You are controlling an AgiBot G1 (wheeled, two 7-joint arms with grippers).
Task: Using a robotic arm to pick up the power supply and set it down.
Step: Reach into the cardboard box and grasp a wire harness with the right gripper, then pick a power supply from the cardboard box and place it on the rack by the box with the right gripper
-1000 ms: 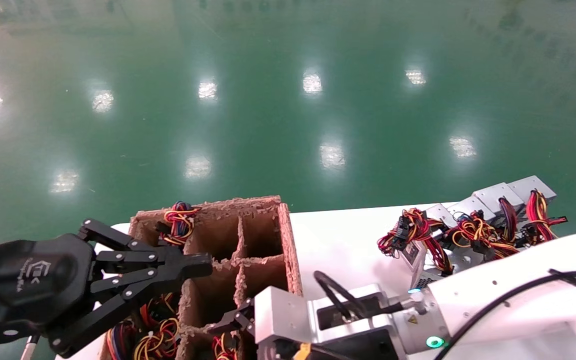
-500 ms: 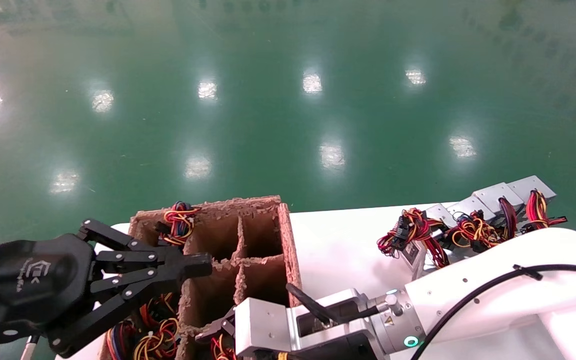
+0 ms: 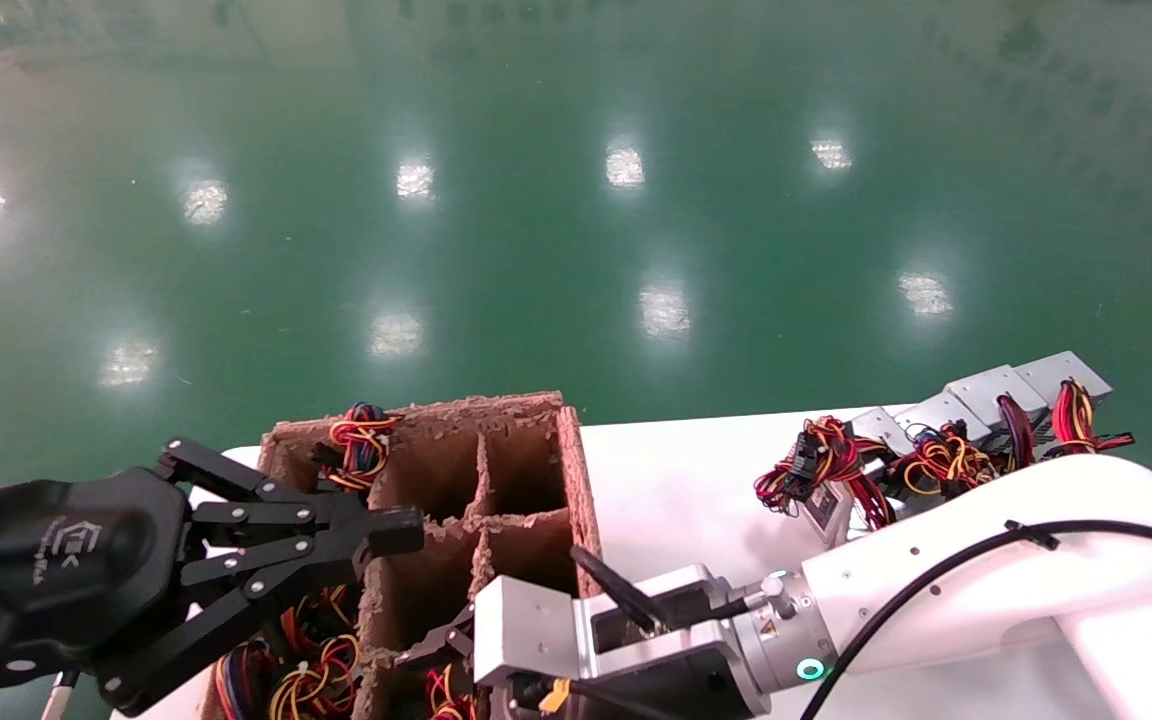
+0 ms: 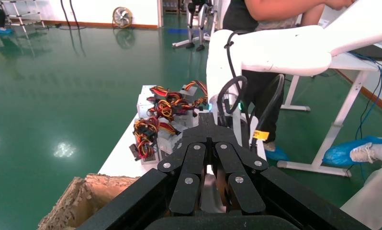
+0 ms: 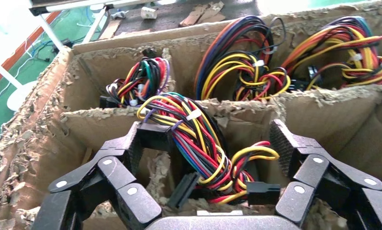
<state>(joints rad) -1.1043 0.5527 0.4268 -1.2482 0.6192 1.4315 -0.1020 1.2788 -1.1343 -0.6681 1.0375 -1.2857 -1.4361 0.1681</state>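
Note:
My right arm (image 3: 976, 560), white with a grey wrist block (image 3: 526, 630), reaches over the near compartments of a divided cardboard box (image 3: 581, 480). Its gripper (image 3: 441, 648) is open and empty. In the right wrist view the right gripper (image 5: 209, 143) straddles a bundle of red, yellow, blue and black wires (image 5: 198, 139) that rises out of one compartment. The power supply under those wires is almost wholly hidden. The black fingertips (image 5: 282, 143) stand apart from the wires. My left gripper (image 3: 391, 530) hangs shut and idle over the box's left side.
Several silver power supplies (image 3: 976, 395) with tangled wires (image 3: 836, 465) lie in a row on the white table (image 3: 676, 490) at the right. Other compartments hold wire bundles (image 5: 241, 72). A person (image 4: 261, 14) stands beyond the table. The green floor lies past the table's far edge.
My right arm has moved left and a little lower, carrying its gripper farther over the box's near compartments. The left gripper has stayed in place.

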